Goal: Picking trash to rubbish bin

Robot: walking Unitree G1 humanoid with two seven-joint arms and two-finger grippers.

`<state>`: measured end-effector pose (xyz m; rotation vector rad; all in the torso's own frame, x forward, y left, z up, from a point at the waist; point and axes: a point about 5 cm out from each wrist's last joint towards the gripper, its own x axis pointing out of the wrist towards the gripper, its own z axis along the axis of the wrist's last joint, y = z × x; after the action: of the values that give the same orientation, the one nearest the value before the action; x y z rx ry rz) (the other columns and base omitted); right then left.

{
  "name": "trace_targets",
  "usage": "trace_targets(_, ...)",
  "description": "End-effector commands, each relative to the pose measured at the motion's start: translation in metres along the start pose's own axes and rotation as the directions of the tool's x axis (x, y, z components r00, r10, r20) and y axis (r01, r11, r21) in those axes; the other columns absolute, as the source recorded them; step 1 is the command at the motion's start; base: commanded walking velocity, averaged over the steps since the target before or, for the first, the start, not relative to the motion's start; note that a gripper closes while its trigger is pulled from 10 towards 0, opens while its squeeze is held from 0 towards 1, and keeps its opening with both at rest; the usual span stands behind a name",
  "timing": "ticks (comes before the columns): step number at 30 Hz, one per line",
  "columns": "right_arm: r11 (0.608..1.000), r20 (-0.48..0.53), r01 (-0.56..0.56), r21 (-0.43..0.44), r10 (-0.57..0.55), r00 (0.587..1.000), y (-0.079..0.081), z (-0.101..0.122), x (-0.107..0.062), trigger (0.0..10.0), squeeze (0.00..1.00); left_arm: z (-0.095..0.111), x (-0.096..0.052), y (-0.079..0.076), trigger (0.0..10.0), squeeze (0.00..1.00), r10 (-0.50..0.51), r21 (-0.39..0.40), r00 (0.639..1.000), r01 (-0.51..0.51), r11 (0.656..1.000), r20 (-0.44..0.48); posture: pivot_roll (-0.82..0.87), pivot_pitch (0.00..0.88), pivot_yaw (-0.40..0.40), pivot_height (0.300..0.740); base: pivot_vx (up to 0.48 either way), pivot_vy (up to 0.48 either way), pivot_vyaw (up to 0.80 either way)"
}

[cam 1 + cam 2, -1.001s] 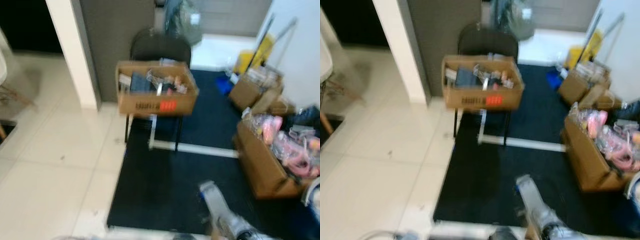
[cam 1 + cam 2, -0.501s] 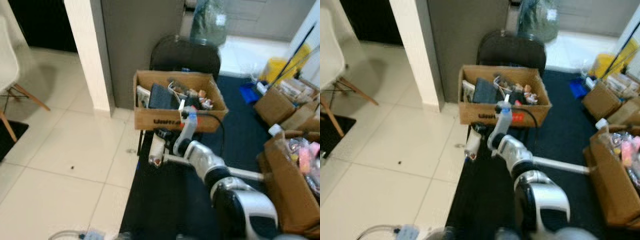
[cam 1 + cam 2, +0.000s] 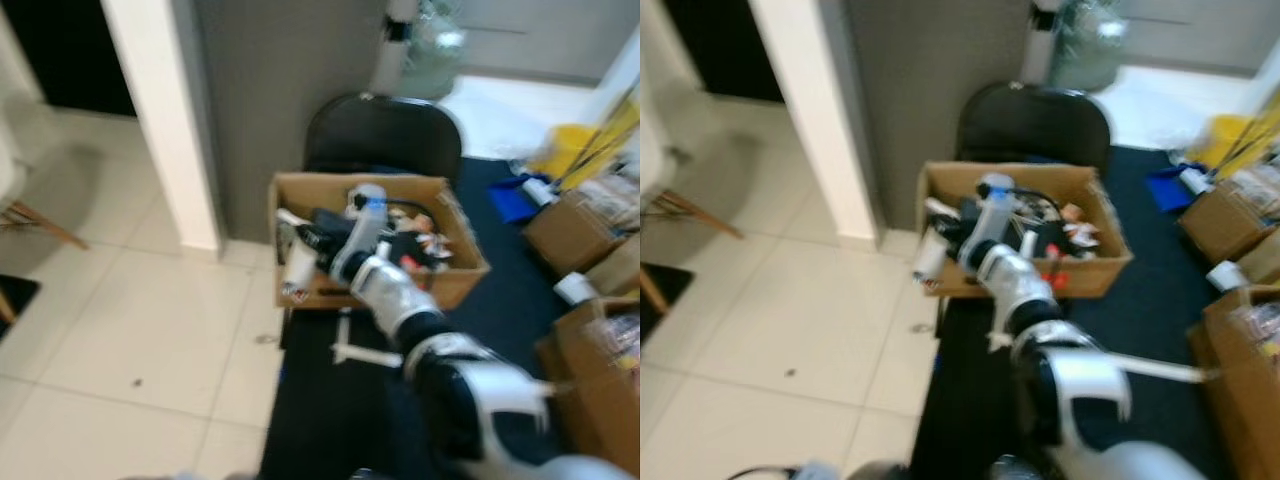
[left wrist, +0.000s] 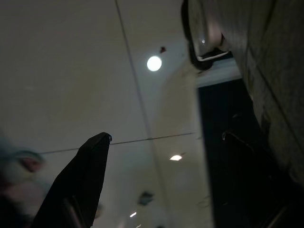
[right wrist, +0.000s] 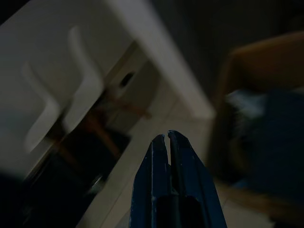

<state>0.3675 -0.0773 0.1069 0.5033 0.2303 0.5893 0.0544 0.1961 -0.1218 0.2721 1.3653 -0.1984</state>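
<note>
One cardboard box full of mixed clutter on a black chair, at the edge of a dark mat beside pale floor tiles. Right arm stretched toward the box's near left corner; right hand clenched, fingers pressed together with nothing visible between them. White cylindrical piece just beside the box's left wall, by the wrist. More boxes off to the right. Left hand low over the floor; grip state: cannot tell.

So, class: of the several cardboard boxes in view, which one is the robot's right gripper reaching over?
The open box on the black chair; the right gripper is at its left end. The other boxes stand on the dark mat.
</note>
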Motion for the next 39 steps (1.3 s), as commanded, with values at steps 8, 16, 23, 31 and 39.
trace_targets(8,0.997,-0.023,0.056,-0.047,-0.057,0.998,-0.008,-0.004,-0.004,10.0,0.0,0.016,0.002,-0.016,10.0,0.0,-0.046,0.011,0.997,0.045,0.999,0.055,0.07,0.038,-0.011,0.74,0.475,0.0,-0.8)
trace_targets(16,0.994,-0.008,0.081,-0.076,-0.081,0.997,-0.009,-0.001,-0.004,10.0,0.0,0.027,0.003,-0.02,10.0,0.0,-0.031,0.004,0.996,0.031,1.0,0.081,0.07,0.032,-0.015,0.74,0.412,0.0,-0.2)
trace_targets(23,0.988,0.011,0.113,-0.108,-0.113,0.994,-0.011,0.002,-0.005,10.0,1.0,0.035,0.004,-0.025,10.0,0.0,-0.038,0.009,0.995,0.038,0.999,0.089,0.07,0.028,-0.017,0.74,0.0,0.0,0.0)
trace_targets(31,0.979,-0.01,0.135,-0.151,-0.138,0.99,-0.017,0.0,-0.009,10.0,1.0,0.039,0.004,-0.038,10.0,0.0,-0.054,0.007,0.994,0.054,0.999,0.093,0.07,0.032,-0.016,0.74,0.0,0.0,0.0)
trace_targets(39,0.993,-0.044,0.048,-0.11,-0.053,0.998,-0.015,-0.003,-0.01,10.0,1.0,0.039,0.004,-0.048,10.0,0.0,-0.068,0.008,0.993,0.068,0.998,0.098,0.07,0.034,-0.014,0.74,0.0,0.0,0.0)
